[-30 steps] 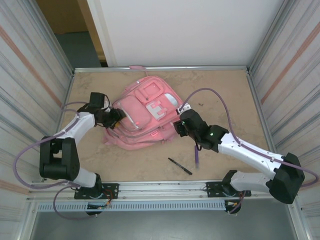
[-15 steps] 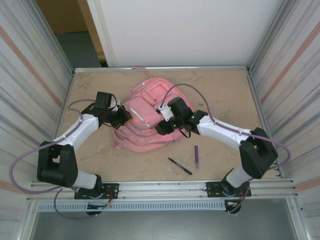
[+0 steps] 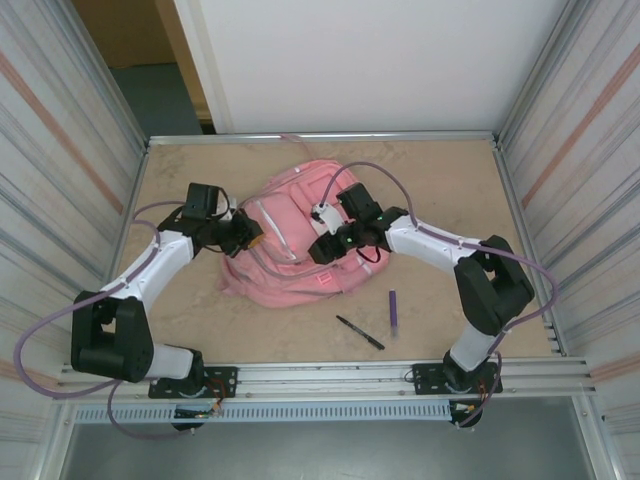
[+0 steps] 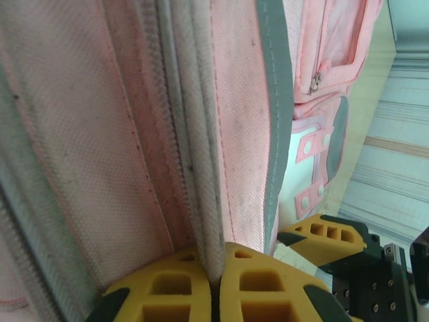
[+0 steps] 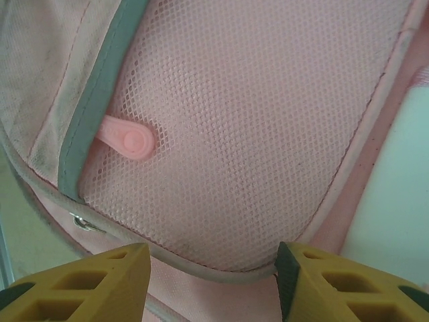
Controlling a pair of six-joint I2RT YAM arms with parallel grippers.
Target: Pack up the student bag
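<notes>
The pink student bag (image 3: 290, 245) lies mid-table, bunched up between both arms. My left gripper (image 3: 250, 238) is at the bag's left side, shut on a zipper-edged fold of pink fabric (image 4: 201, 168), which runs straight down between the closed yellow jaws of that gripper (image 4: 216, 272). My right gripper (image 3: 322, 250) hovers over the bag's right side. In its wrist view the right gripper (image 5: 213, 268) stands open, its jaws straddling the lower rim of a pink mesh pocket (image 5: 255, 134) without pinching it. A pink rubber tab (image 5: 131, 139) lies on the mesh.
A black pen (image 3: 360, 332) and a purple marker (image 3: 393, 312) lie on the tan table in front of the bag, near the right arm. Striped walls close in the left and right sides. A rail runs along the near edge.
My left gripper closed on the bag's edge. The right arm swung left across the bag and its jaws widened. The bag bunched up and shifted slightly right.
</notes>
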